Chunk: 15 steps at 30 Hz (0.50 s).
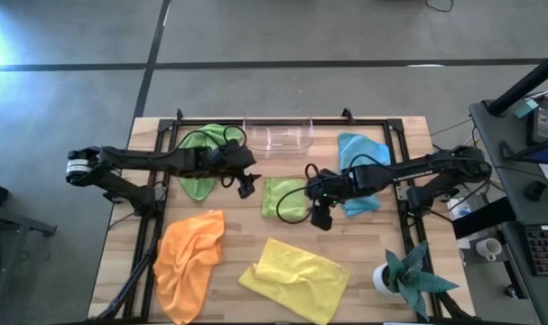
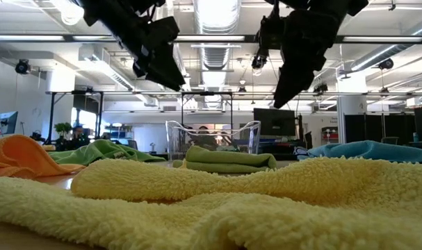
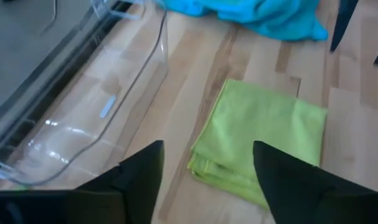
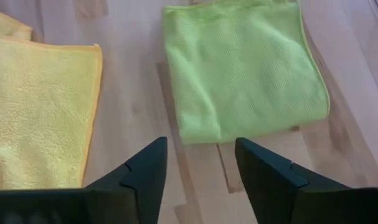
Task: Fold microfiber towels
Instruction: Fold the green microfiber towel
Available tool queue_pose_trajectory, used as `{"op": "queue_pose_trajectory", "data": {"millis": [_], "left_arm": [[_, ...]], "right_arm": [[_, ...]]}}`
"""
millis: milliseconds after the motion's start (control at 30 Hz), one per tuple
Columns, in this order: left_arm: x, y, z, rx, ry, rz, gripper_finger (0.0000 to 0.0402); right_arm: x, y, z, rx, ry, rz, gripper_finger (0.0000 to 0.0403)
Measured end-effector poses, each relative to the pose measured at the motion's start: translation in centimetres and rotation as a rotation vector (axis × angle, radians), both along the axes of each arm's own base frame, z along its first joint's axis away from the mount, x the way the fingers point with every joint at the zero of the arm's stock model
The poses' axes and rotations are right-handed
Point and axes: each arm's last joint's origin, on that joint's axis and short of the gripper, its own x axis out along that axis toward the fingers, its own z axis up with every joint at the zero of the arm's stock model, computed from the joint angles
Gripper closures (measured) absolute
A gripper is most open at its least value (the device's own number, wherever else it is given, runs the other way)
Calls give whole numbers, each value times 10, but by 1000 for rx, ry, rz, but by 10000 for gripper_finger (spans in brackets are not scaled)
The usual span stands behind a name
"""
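Microfiber towels, five on the table (image 1: 409, 135).

High view: folded lime green towel (image 1: 283, 197) lies at mid-table, between left gripper (image 1: 246, 188) and right gripper (image 1: 320, 217), touched by neither. Second lime green towel (image 1: 204, 161) is bunched under the left arm; light blue towel (image 1: 359, 171) partly under the right arm; orange towel (image 1: 190, 262) and yellow towel (image 1: 296, 278) lie loose at the near side. Clear bin (image 1: 278, 135) at the far edge; potted plant (image 1: 404, 275) at one corner.

Low view: both grippers hang above the folded towel; yellow pile blocks most of the tabletop.

Left wrist view: fingers (image 3: 145, 177) spread, nothing between them.

Right wrist view: fingers (image 4: 148, 171) likewise spread and empty.

Step judged: one towel folded and let go. Next move calls for grasping the folded lime green towel, probably with both grippers. Fold count of the lime towel is hard to make out.
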Motion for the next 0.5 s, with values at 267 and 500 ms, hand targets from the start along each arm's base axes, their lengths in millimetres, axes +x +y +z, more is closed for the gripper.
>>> {"op": "queue_pose_trajectory", "data": {"millis": [267,500], "left_arm": [[10,-21,0,27,-56,-155,139],[32,-49,-35,108,88,-337,139]], "right_arm": [[13,7,-16,-87,-4,163,202],[28,22,-42,-134,15,269,202]]}}
